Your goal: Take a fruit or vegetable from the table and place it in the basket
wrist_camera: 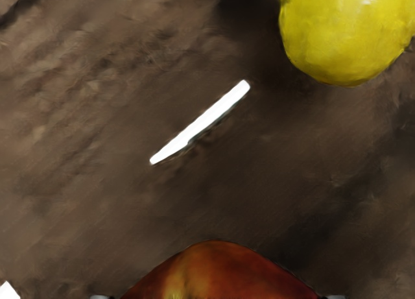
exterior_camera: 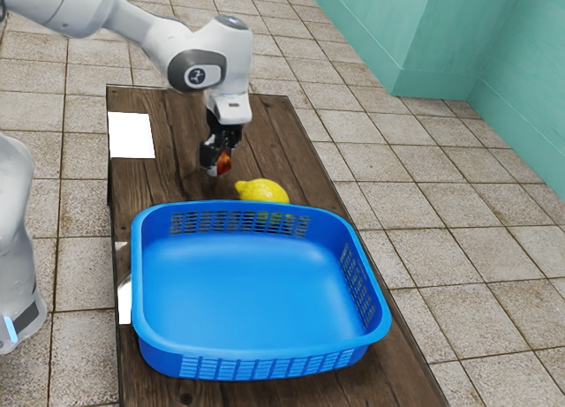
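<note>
Brown wooden planks made up the tabletop [exterior_camera: 159,182], with pale floor tiles [exterior_camera: 459,248] beyond. Near the exterior view's middle, the glossy red-orange rounded fruit [exterior_camera: 224,163] sat outside the basket, pinched between the fingertips of the black two-finger gripper [exterior_camera: 219,165]; whether it had cleared the wood, I could not tell. Its smooth, curved skin might slip if the grip sat off-centre — a quick swing could work it loose. Carried low, it could strike the near-standing bumpy yellow lemon [exterior_camera: 265,192] and set that rolling, or knock the rim of the wide blue plastic basket [exterior_camera: 274,365] just past it. Both stood towards the likely route, so height first — then across — seemed wise. A slim white streak [wrist_camera: 200,122] lay near the fruit.
</note>
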